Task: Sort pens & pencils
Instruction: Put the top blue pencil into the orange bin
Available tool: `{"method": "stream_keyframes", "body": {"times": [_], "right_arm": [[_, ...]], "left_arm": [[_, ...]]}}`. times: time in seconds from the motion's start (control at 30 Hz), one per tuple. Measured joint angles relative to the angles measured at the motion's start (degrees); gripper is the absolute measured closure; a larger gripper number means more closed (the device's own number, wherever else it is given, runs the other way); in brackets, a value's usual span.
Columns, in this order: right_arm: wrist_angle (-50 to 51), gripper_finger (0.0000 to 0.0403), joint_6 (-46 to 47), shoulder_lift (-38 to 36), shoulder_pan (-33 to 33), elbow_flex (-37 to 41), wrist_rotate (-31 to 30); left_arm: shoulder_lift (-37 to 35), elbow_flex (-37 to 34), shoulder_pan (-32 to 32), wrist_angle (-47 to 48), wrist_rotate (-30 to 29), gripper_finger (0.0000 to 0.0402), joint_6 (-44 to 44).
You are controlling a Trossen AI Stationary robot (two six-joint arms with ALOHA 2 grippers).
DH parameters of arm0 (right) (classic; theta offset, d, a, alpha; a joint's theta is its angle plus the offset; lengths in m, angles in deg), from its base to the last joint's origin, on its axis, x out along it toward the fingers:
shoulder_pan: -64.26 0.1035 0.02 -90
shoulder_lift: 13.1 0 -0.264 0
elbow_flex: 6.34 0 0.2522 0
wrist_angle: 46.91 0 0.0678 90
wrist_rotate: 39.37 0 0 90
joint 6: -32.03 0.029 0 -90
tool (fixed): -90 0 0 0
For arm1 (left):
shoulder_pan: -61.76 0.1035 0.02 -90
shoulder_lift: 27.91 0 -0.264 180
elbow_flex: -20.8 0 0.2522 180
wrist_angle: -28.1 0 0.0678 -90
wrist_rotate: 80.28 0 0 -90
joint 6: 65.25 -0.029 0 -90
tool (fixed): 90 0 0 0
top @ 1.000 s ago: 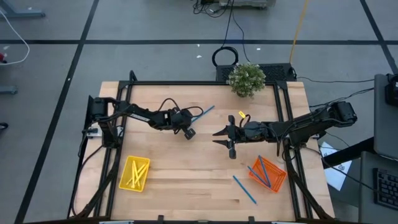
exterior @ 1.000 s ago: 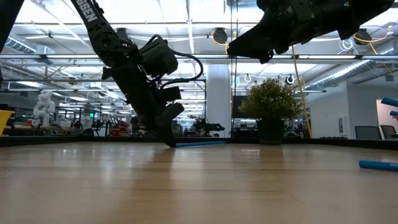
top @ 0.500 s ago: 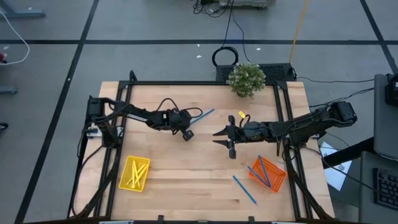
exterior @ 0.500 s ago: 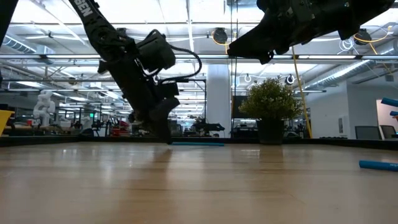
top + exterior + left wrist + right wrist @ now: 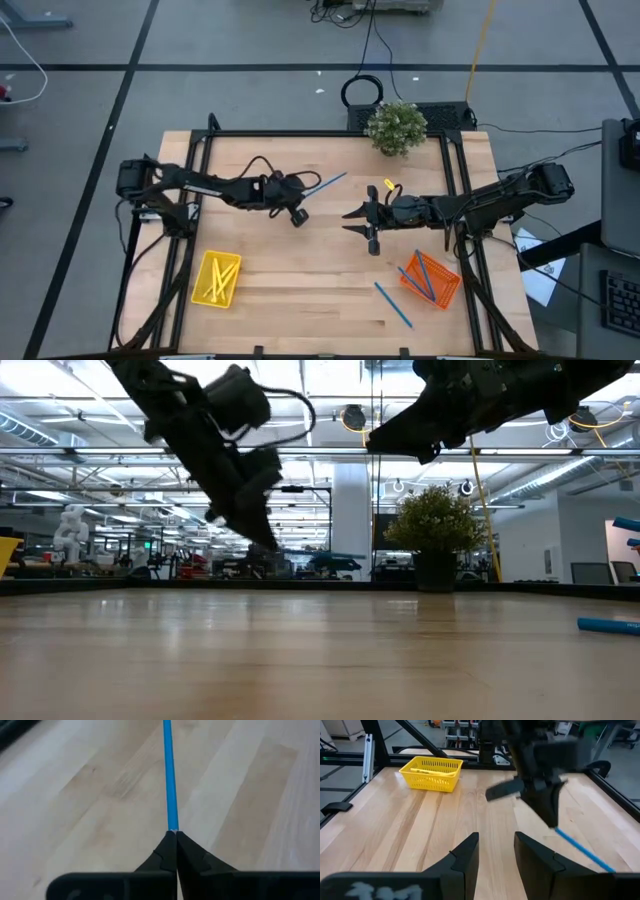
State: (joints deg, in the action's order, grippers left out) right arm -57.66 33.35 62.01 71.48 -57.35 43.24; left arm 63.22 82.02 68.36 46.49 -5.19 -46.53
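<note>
Your left fingers [image 5: 172,845] are now pinching one end of the thin blue pen [image 5: 325,183] and lifting it off the bench [image 5: 300,300] near its far edge; sorting it is beginning. Your right fingers [image 5: 496,851], spread, are hovering mid-bench.

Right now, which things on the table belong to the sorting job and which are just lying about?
Job: blue pen held in the shut left gripper; blue pen loose on the table; orange basket with pens; yellow basket with pencils.
Lying about: potted plant.
</note>
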Motion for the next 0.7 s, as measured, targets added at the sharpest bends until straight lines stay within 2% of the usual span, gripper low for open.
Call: {"method": "stream_keyframes", "body": {"times": [0.33, 0.47, 0.6, 0.7], "right_arm": [[1.0, 0.0289, 0.1, 0.0, 0.1, 0.0, 0.1], [1.3, 0.0289, 0.2, 0.0, 0.4, 0.0, 0.2], [0.9, 0.0289, 0.1, 0.0, 0.4, 0.2, 0.2], [0.1, 0.0289, 0.0, 0.0, 0.4, 0.2, 0.2]], "left_arm": [[-11.8, -0.9, -5.3, 8.9, -9.9, 0.0401, 0.4], [-17.6, -4.1, -8.6, 7.3, -13.4, 0.0401, 1.0], [-23.1, -9.7, -12.2, 1.5, -15.1, 0.0401, 2.0], [-26.4, -14.6, -14.4, -6.7, -15.1, 0.0401, 2.0]]}}
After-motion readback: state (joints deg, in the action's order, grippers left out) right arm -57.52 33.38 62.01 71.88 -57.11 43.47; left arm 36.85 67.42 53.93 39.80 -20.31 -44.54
